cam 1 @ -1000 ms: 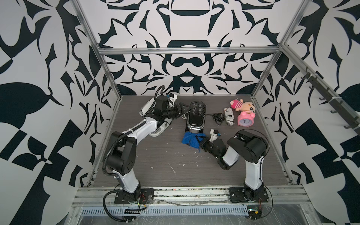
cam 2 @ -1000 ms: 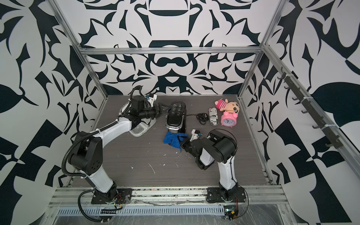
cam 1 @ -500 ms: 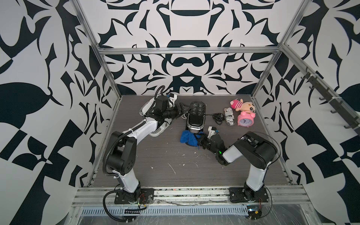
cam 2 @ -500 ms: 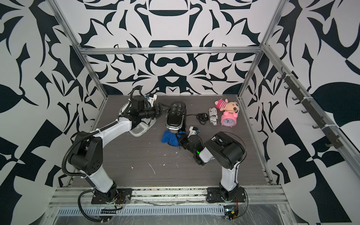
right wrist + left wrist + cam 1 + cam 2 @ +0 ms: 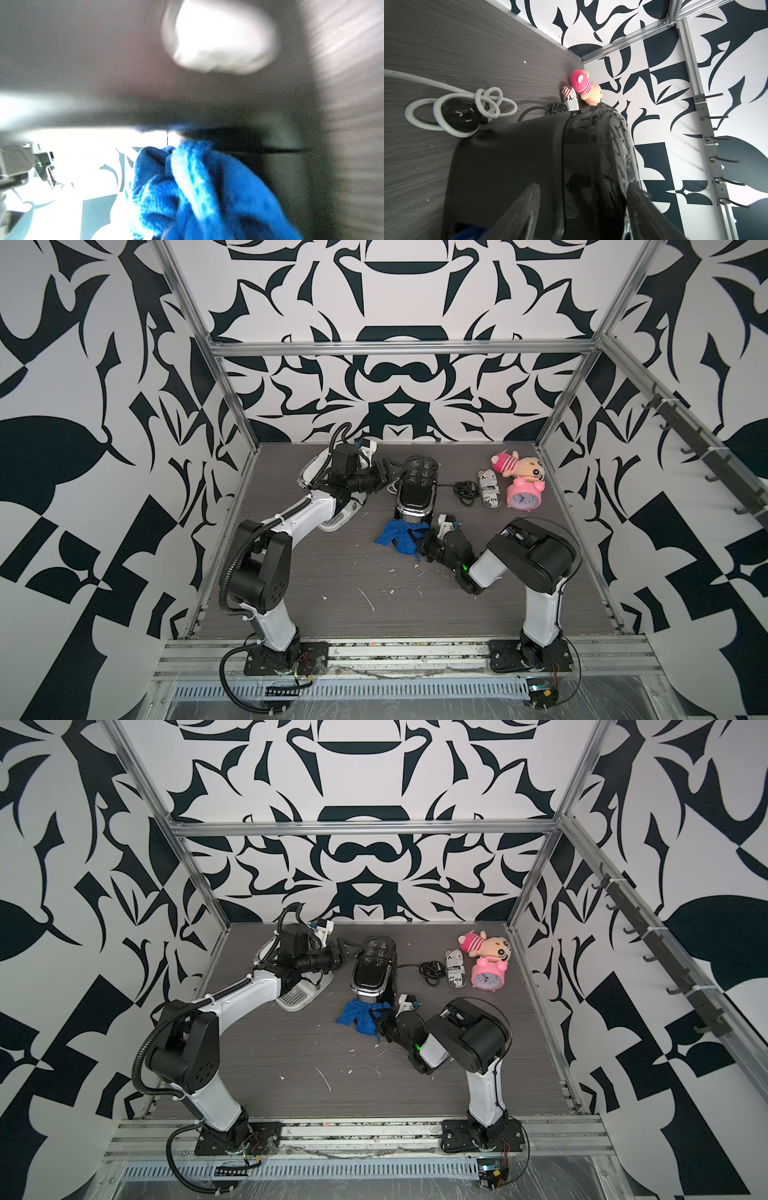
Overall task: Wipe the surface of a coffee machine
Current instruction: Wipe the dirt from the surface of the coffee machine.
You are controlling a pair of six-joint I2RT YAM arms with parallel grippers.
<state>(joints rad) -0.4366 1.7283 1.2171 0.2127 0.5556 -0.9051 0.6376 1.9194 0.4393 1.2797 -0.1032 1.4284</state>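
1. Desk (image 5: 332, 593): grey wood grain, flecked with white specks toward the front.
2. Right end effector (image 5: 420, 540): pressed together on a bunched blue cloth (image 5: 395, 536), which spreads toward the robot's left. The right wrist view is blurred, but the cloth (image 5: 187, 187) can be made out hanging close to the lens.
3. Coffee machine (image 5: 415, 489): black, glossy and upright at mid-desk. The cloth lies over the machine's protruding front base. The right end effector is at the right side of that base.
4. Left end effector (image 5: 384, 475): spread, aimed at the machine's left flank near the top. In the left wrist view its fingers (image 5: 527, 207) frame the machine (image 5: 529, 155); contact cannot be told.
5. Far right, near the back wall: black cord (image 5: 465, 491), patterned pouch (image 5: 488, 489), pink alarm clock (image 5: 524, 497) and plush toy (image 5: 519, 464).
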